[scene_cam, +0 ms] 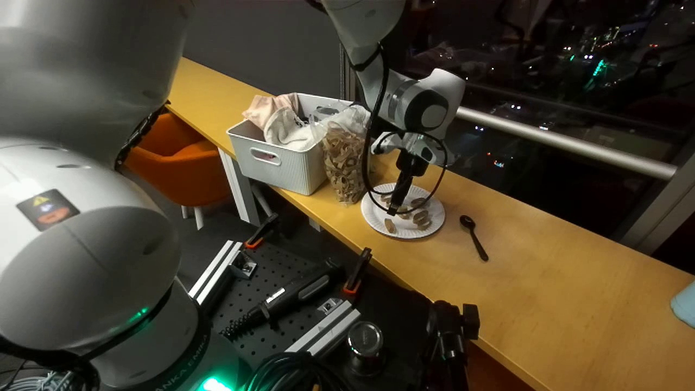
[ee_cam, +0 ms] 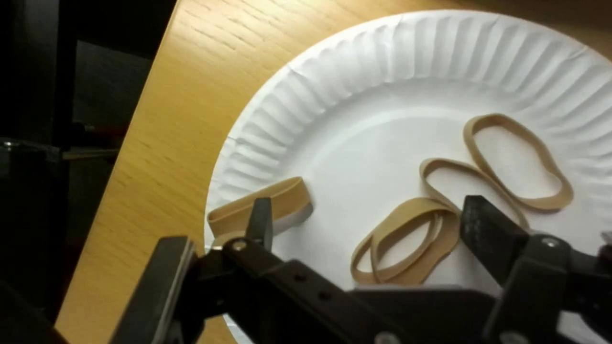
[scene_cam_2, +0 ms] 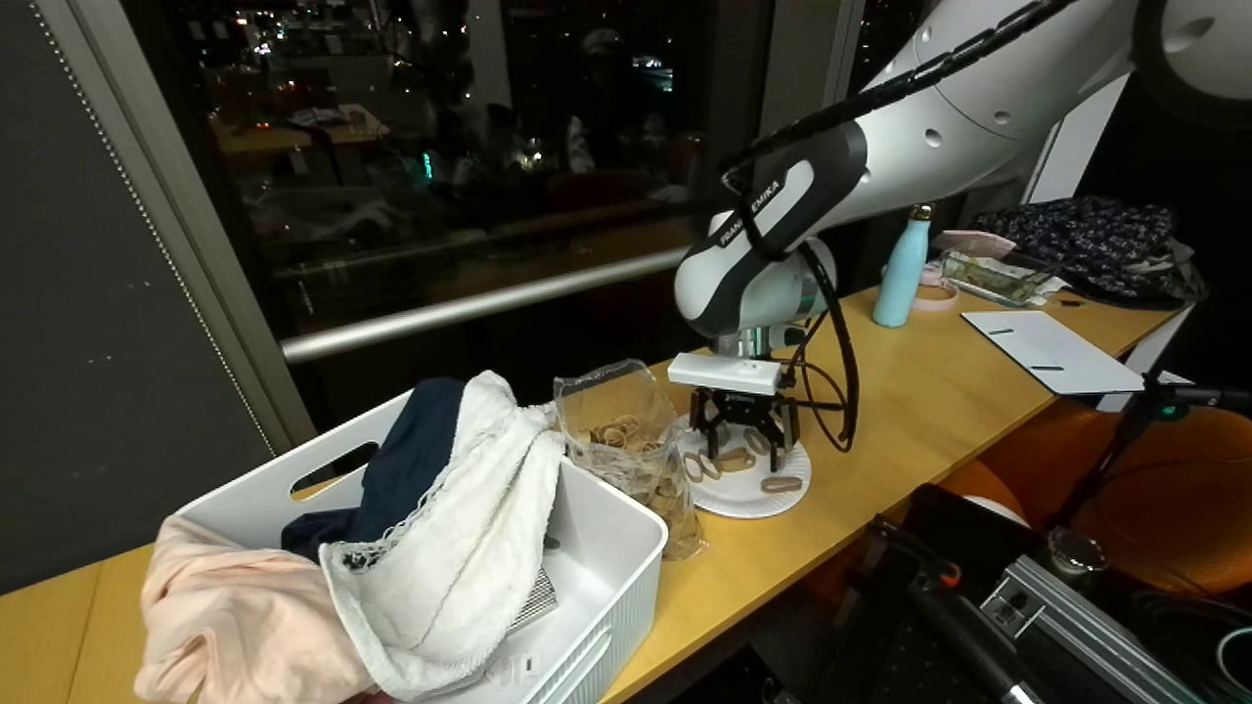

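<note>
Rubber bands [ee_cam: 439,251] lie beneath an arm [scene_cam_2: 939,166] lettered "EMIKA".

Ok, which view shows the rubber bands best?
The wrist view: the rubber bands appear large with clear loops, though the fingers overlap some. In both exterior views they look small on the plate, loops less distinct.

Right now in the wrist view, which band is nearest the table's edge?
The far-left band, its outer end at the rim of the plate; the other clearly visible bands lie farther right.
</note>
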`<act>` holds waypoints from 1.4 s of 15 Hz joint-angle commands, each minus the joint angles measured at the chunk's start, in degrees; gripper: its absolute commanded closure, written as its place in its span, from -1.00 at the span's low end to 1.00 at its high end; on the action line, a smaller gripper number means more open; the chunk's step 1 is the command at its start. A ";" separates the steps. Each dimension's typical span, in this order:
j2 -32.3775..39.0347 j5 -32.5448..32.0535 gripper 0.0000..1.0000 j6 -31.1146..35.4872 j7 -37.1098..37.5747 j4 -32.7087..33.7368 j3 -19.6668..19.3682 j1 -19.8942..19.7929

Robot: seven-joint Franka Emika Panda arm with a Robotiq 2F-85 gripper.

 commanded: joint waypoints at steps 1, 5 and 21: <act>0.16 -2.44 -1.00 0.78 9.43 -0.90 -2.01 2.62; -0.55 -5.06 -1.00 2.86 20.29 -2.38 -3.20 4.81; -2.05 -14.91 -1.00 16.15 45.89 -7.30 -5.15 9.05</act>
